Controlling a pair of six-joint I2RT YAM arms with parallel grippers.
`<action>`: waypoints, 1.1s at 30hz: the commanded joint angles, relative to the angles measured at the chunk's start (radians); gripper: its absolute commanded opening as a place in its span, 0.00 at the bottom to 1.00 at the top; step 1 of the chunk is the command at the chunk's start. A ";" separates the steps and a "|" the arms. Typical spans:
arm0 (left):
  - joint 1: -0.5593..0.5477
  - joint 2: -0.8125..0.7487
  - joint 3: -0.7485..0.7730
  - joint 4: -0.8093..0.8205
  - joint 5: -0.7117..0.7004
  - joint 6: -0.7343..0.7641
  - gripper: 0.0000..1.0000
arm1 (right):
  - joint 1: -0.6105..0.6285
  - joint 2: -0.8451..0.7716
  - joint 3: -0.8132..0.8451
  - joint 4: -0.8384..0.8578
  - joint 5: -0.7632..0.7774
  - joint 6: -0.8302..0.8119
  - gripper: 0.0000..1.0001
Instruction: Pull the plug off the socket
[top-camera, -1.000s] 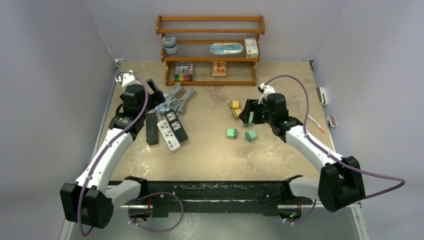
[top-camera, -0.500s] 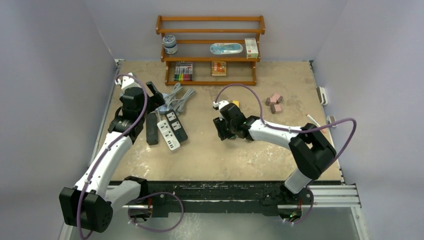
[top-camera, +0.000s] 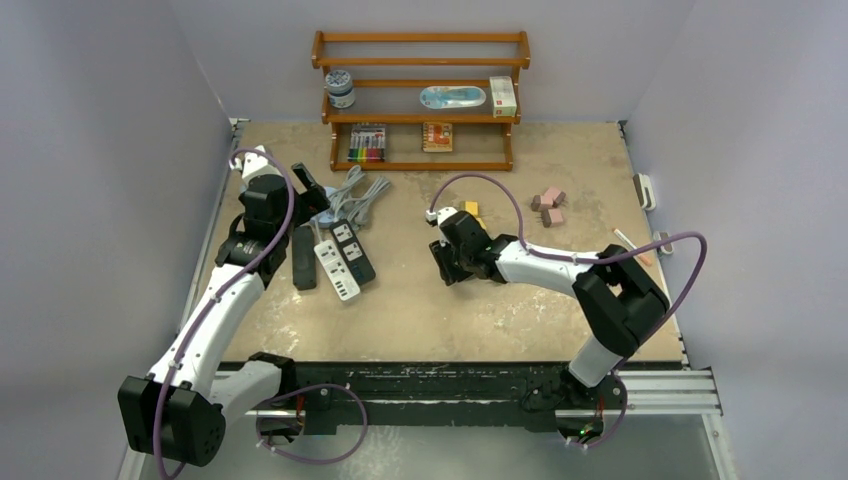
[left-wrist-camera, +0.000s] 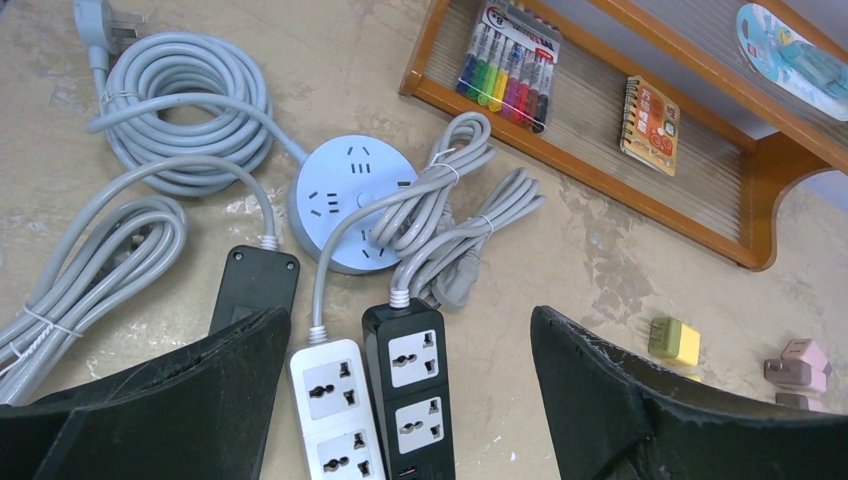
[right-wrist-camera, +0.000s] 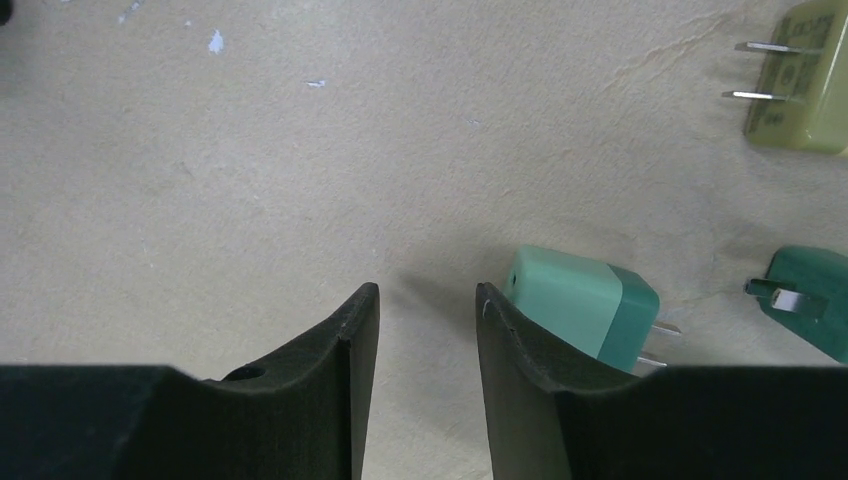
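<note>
The left tool (left-wrist-camera: 408, 315) hangs wide open and empty above the far ends of a white power strip (left-wrist-camera: 328, 400) and a black power strip (left-wrist-camera: 415, 390), which lie side by side with their sockets facing up. A second black strip (left-wrist-camera: 255, 285) lies just to their left, and a round blue socket hub (left-wrist-camera: 345, 200) sits behind them among coiled grey cables (left-wrist-camera: 180, 110). Beyond stands a wooden shelf (left-wrist-camera: 600, 180) holding markers (left-wrist-camera: 510, 65) and a small notebook (left-wrist-camera: 650, 115). Mid-worktop (right-wrist-camera: 200, 150), the right tool (right-wrist-camera: 425, 295) is low, its jaws narrowly apart with nothing between them. A light green plug (right-wrist-camera: 580, 305) lies on its side just outside one finger. A darker green plug (right-wrist-camera: 810, 300) and a yellow plug (right-wrist-camera: 800, 85) lie near.
</note>
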 joint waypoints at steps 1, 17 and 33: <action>0.009 -0.004 -0.006 0.019 -0.005 0.024 0.89 | 0.003 -0.007 0.018 0.050 -0.058 -0.016 0.43; 0.009 0.002 0.000 0.016 -0.005 0.033 0.89 | -0.074 -0.019 -0.040 0.043 -0.095 0.058 0.47; 0.009 -0.036 -0.009 0.046 -0.055 0.028 0.90 | -0.133 -0.310 -0.028 0.257 -0.194 0.007 0.98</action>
